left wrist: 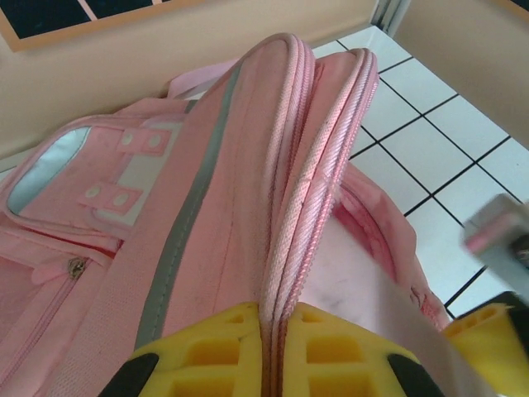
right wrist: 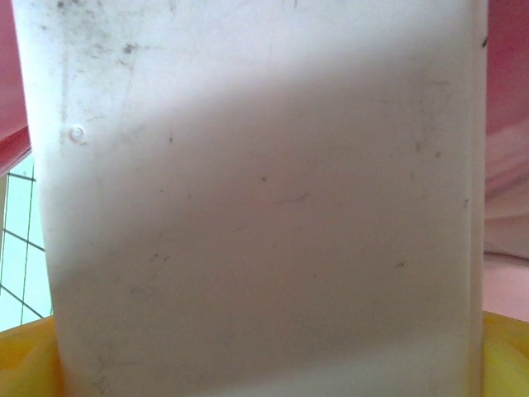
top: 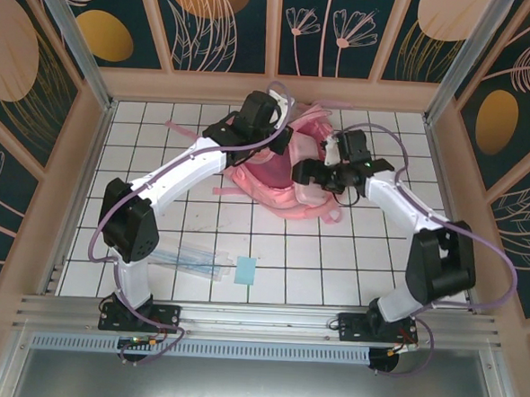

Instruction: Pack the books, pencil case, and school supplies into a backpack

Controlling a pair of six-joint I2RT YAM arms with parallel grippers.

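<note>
The pink backpack (top: 293, 203) lies at the back middle of the tiled table, its mouth held up. My left gripper (top: 267, 131) is shut on the backpack's zipper rim (left wrist: 291, 240); the yellow fingers (left wrist: 207, 347) pinch both zipper edges together. My right gripper (top: 319, 172) is shut on the pencil case (right wrist: 256, 207), a pale pink flat pouch spanning its wide-set yellow fingers (right wrist: 506, 356), at the backpack's opening (right wrist: 506, 58). The pouch also slants into the opening in the left wrist view (left wrist: 376, 302). The clear packet of sticks (top: 189, 259) and light-blue pad (top: 245, 271) lie near the front. The books are out of view.
Wooden walls (top: 254, 88) close in the table at the back and both sides. A pink strap (top: 222, 190) trails left of the backpack. White tiles (top: 333, 266) lie bare in front of the backpack and to the right.
</note>
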